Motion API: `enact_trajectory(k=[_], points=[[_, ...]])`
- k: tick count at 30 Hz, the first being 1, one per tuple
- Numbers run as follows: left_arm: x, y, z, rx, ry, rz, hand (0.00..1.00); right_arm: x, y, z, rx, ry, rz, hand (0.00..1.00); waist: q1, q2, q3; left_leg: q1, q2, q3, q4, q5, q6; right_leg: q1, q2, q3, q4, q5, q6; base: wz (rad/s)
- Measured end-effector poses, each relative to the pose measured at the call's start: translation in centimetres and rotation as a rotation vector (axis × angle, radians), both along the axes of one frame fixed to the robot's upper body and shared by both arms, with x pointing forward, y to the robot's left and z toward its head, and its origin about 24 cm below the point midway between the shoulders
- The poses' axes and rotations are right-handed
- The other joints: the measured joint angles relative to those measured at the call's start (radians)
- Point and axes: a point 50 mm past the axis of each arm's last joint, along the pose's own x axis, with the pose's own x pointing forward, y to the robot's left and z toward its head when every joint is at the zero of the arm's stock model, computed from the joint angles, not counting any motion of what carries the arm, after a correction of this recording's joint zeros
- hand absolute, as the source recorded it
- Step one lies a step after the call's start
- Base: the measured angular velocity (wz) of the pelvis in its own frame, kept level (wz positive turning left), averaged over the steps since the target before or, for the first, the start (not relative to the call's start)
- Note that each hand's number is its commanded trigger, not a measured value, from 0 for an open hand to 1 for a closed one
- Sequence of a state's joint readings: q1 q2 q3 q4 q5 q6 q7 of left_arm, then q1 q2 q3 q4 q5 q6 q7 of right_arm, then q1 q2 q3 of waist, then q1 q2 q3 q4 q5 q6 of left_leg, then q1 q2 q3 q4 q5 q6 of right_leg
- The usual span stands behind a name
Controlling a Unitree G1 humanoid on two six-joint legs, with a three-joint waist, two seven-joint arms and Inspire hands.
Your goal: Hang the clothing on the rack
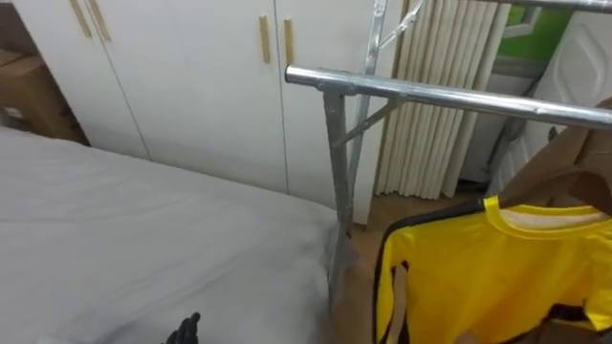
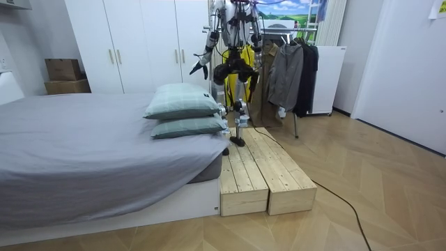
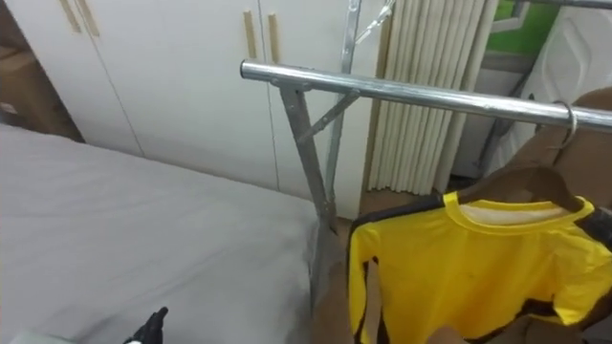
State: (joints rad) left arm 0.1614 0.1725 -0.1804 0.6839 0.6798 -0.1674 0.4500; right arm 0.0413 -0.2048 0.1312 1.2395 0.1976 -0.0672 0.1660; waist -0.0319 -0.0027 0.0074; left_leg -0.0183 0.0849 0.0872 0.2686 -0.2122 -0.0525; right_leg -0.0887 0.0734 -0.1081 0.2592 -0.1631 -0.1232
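In the left eye view the yellow shirt (image 1: pixel 478 277) hangs on a wooden hanger (image 1: pixel 550 182) from the metal rail (image 1: pixel 430 94) at four o'clock, with the left hand (image 1: pixel 185 330) at seven. The room view shows the robot on the wooden platform (image 2: pixel 265 174) beside the bed (image 2: pixel 83 146), that hand loosely splayed and empty.

In the room view's upper middle, the left arm bends outward toward frame left, the left hand (image 2: pixel 198 67) loosely spread and empty; its dark fingertips (image 1: pixel 188 328) show at the eye view's bottom edge.
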Motion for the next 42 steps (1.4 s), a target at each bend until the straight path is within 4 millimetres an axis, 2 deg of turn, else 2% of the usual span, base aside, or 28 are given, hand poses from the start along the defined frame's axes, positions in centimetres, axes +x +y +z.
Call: enact_trajectory(k=[1,2,3,4,5,6,7,8,9,11,14,16,17,18,19,21,22,24,27,30,31,32,33,35,36,37,40,42], points=[[0.1,-0.1,0.0,-0.001,0.000,-0.003,0.00,0.3,0.0,0.0,-0.008,0.001,0.034,0.00,0.007,0.002,0.0014,-0.012,0.004,0.014,0.010,0.002,-0.003,-0.001,-0.002,-0.017,-0.001,0.000,-0.002,0.95],[0.1,-0.2,0.0,-0.003,0.003,-0.008,0.00,0.9,-0.1,0.2,-0.024,-0.005,0.081,0.00,0.009,0.005,0.0027,-0.044,0.010,0.038,0.032,0.008,-0.012,-0.001,-0.012,-0.063,-0.006,-0.002,-0.006,1.25],[0.4,-0.4,0.0,-0.008,0.005,-0.022,0.00,1.2,-0.2,0.3,-0.040,-0.004,0.123,0.00,0.009,0.004,0.0030,-0.075,0.016,0.088,0.047,0.026,-0.005,0.000,-0.029,-0.124,-0.007,-0.010,-0.010,1.39],[0.5,-0.5,0.1,-0.009,0.007,-0.031,0.00,1.3,-0.3,0.3,-0.050,-0.001,0.139,0.00,0.009,0.002,0.0035,-0.085,0.023,0.119,0.050,0.037,0.001,0.001,-0.038,-0.150,-0.006,-0.016,-0.011,1.49],[0.6,-0.7,0.1,-0.012,0.011,-0.041,0.00,1.5,-0.5,0.4,-0.075,0.002,0.172,0.00,0.011,-0.002,0.0055,-0.107,0.035,0.191,0.079,0.046,0.006,0.003,-0.057,-0.207,-0.001,-0.027,-0.015,1.49],[0.7,-0.7,0.0,-0.016,0.020,-0.050,0.00,1.6,-0.6,0.4,-0.094,0.003,0.193,0.00,0.009,0.000,0.0058,-0.130,0.064,0.271,0.140,0.041,0.014,0.004,-0.071,-0.267,0.014,-0.042,-0.018,1.46],[0.8,-0.8,0.1,-0.018,0.022,-0.055,0.00,1.7,-0.6,0.4,-0.100,0.002,0.196,0.00,0.009,-0.001,0.0088,-0.136,0.078,0.299,0.174,0.034,0.024,0.006,-0.078,-0.292,0.026,-0.051,-0.019,1.44],[0.9,-0.8,0.1,-0.018,0.022,-0.058,0.00,1.8,-0.8,0.5,-0.122,0.000,0.198,0.00,0.013,-0.003,0.0129,-0.148,0.112,0.347,0.253,0.014,0.036,0.005,-0.088,-0.338,0.050,-0.071,-0.022,1.26],[0.9,-0.7,0.1,-0.018,0.026,-0.060,0.00,1.9,-0.9,0.5,-0.139,-0.006,0.195,0.00,0.014,-0.002,0.0177,-0.151,0.141,0.382,0.329,-0.012,0.036,0.004,-0.095,-0.385,0.073,-0.093,-0.025,1.24],[0.9,-0.8,0.1,-0.021,0.032,-0.067,0.00,2.3,-0.6,0.5,-0.151,-0.021,0.190,0.00,0.008,0.001,0.0205,-0.153,0.165,0.375,0.400,-0.044,0.034,0.001,-0.110,-0.453,0.095,-0.114,-0.026,1.21],[1.1,-0.8,0.1,-0.020,0.029,-0.067,0.00,2.7,-0.4,0.6,-0.166,-0.038,0.196,0.00,-0.001,-0.003,0.0212,-0.122,0.166,0.381,0.397,-0.068,0.019,0.001,-0.123,-0.525,0.103,-0.121,-0.025,0.99],[1.1,-0.8,0.1,-0.019,0.028,-0.066,0.00,2.6,-0.5,0.6,-0.166,-0.038,0.180,0.00,-0.004,-0.001,0.0200,-0.095,0.161,0.382,0.356,-0.089,0.006,0.003,-0.125,-0.559,0.104,-0.122,-0.025,0.63],[1.3,-0.8,0.2,-0.023,0.021,-0.063,0.00,2.7,-0.4,0.5,-0.165,-0.040,0.167,0.00,-0.010,-0.001,0.0194,-0.080,0.150,0.382,0.318,-0.103,0.000,0.003,-0.125,-0.580,0.104,-0.122,-0.026,0.42],[1.4,-0.8,0.3,-0.024,0.017,-0.060,0.00,2.8,-0.3,0.5,-0.164,-0.045,0.161,0.00,-0.012,-0.004,0.0185,-0.065,0.143,0.381,0.274,-0.114,0.009,0.001,-0.127,-0.590,0.106,-0.122,-0.026,0.35],[1.6,-0.7,0.2,-0.022,0.015,-0.058,0.00,2.7,-0.1,0.5,-0.165,-0.045,0.154,0.00,-0.015,-0.009,0.0167,-0.054,0.130,0.382,0.240,-0.124,-0.001,0.001,-0.128,-0.596,0.107,-0.127,-0.015,0.16],[1.7,-0.7,0.1,-0.019,0.014,-0.049,0.00,2.2,0.2,0.3,-0.162,-0.035,0.148,0.00,-0.019,-0.023,0.0077,-0.046,0.127,0.386,0.213,-0.130,-0.008,0.004,-0.135,-0.607,0.108,-0.124,-0.003,0.08],[1.7,-0.7,0.1,-0.020,0.014,-0.047,0.00,1.9,0.2,0.2,-0.162,-0.029,0.145,0.00,-0.018,-0.026,0.0032,-0.044,0.126,0.390,0.208,-0.132,-0.006,0.005,-0.136,-0.607,0.107,-0.121,0.006,0.05],[1.8,-0.9,0.0,-0.027,0.010,-0.041,0.00,1.0,0.0,0.1,-0.164,-0.010,0.128,0.00,-0.017,-0.017,-0.0159,-0.040,0.131,0.391,0.181,-0.132,-0.004,0.010,-0.133,-0.601,0.105,-0.092,0.084,0.07],[2.7,-1.1,0.5,-0.043,-0.024,-0.039,0.00,0.3,-0.2,0.0,-0.179,0.006,0.105,0.00,-0.030,-0.018,-0.0171,-0.038,0.125,0.382,0.181,-0.129,0.002,0.022,-0.139,-0.599,0.099,-0.076,0.075,0.29],[3.2,-1.0,0.6,-0.049,-0.046,-0.030,0.00,0.2,-0.4,0.0,-0.190,0.006,0.080,0.00,-0.034,-0.014,-0.0147,-0.041,0.114,0.352,0.179,-0.128,0.019,0.033,-0.149,-0.598,0.110,-0.070,0.086,0.25],[3.4,-1.0,0.6,-0.049,-0.046,-0.029,0.00,0.2,-0.4,0.0,-0.194,0.005,0.072,0.00,-0.039,-0.008,-0.0109,-0.044,0.111,0.336,0.180,-0.127,0.022,0.032,-0.148,-0.569,0.121,-0.068,0.095,0.68],[3.5,-1.0,0.7,-0.049,-0.049,-0.032,0.00,0.0,-0.5,0.0,-0.204,0.011,0.062,0.00,-0.059,-0.004,-0.0056,-0.049,0.106,0.309,0.183,-0.124,0.030,0.026,-0.142,-0.452,0.148,-0.072,0.107,1.15],[3.6,-1.2,0.8,-0.053,-0.053,-0.038,0.00,-0.2,-0.6,0.0,-0.211,0.015,0.049,0.00,-0.086,-0.015,-0.0089,-0.061,0.088,0.279,0.185,-0.121,0.036,0.023,-0.141,-0.369,0.160,-0.087,0.126,1.34],[3.9,-1.8,0.8,-0.059,-0.059,-0.063,0.00,-0.2,-0.9,0.0,-0.240,0.017,0.033,0.00,-0.097,-0.013,-0.0056,-0.082,0.059,0.237,0.183,-0.117,0.047,0.038,-0.141,-0.335,0.141,-0.106,0.155,1.35],[3.9,-2.0,0.8,-0.064,-0.059,-0.070,0.00,-0.3,-1.1,0.1,-0.255,0.018,0.024,0.00,-0.098,-0.011,-0.0022,-0.092,0.043,0.212,0.179,-0.110,0.057,0.052,-0.140,-0.332,0.118,-0.108,0.158,1.14],[3.8,-2.0,0.8,-0.064,-0.057,-0.071,0.00,-0.4,-1.1,0.1,-0.265,0.018,0.021,0.00,-0.098,-0.007,-0.0039,-0.098,0.037,0.199,0.178,-0.104,0.066,0.057,-0.139,-0.332,0.112,-0.107,0.156,1.01],[3.7,-2.0,0.6,-0.070,-0.049,-0.063,0.00,-0.1,-1.0,0.1,-0.281,0.011,0.049,0.00,-0.097,0.001,-0.0058,-0.118,-0.014,0.110,0.175,-0.076,0.092,0.089,-0.139,-0.301,0.094,-0.097,0.136,1.00],[3.6,-1.9,0.6,-0.057,-0.043,-0.076,0.00,-0.1,-0.4,0.0,-0.281,0.010,0.055,0.00,-0.091,-0.010,-0.0056,-0.111,-0.056,0.044,0.154,-0.054,0.110,0.102,-0.138,-0.188,0.084,-0.095,0.132,0.97]])
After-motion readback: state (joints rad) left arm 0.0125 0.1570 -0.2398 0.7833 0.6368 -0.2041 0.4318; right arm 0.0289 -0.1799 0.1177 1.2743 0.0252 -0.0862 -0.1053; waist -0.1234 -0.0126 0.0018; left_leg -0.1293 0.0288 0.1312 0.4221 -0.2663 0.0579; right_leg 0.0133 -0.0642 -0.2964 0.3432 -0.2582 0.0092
